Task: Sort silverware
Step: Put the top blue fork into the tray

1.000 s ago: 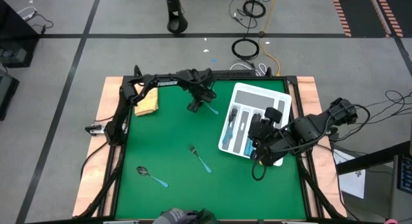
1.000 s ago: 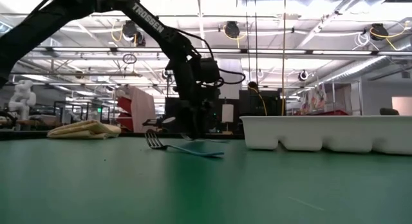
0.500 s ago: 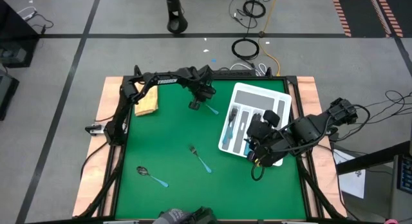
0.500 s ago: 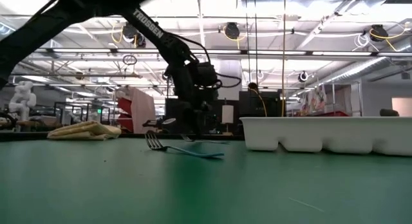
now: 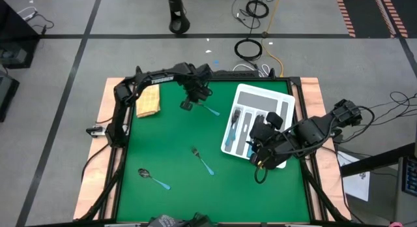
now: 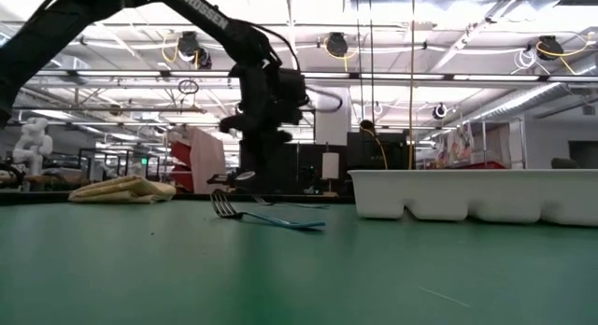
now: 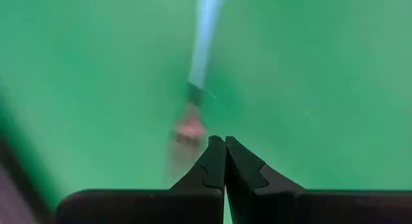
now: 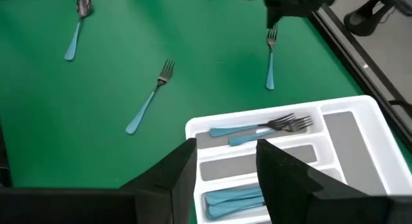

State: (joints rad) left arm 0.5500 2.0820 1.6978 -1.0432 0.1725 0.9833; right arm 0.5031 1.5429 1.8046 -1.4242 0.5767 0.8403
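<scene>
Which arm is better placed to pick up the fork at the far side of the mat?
Left: the left gripper is shut, empty, beside that fork; the right gripper hangs over the tray.

The only readable lettering is the brand word "TROSSEN", printed in white capitals along the dark link of the left robot arm (image 6: 204, 9) in the low view, on the section leading down toward that arm's wrist and gripper. In the high view the same left arm carries the same word in small white letters on its link behind the gripper. No other text, number or sign is legible.
</scene>
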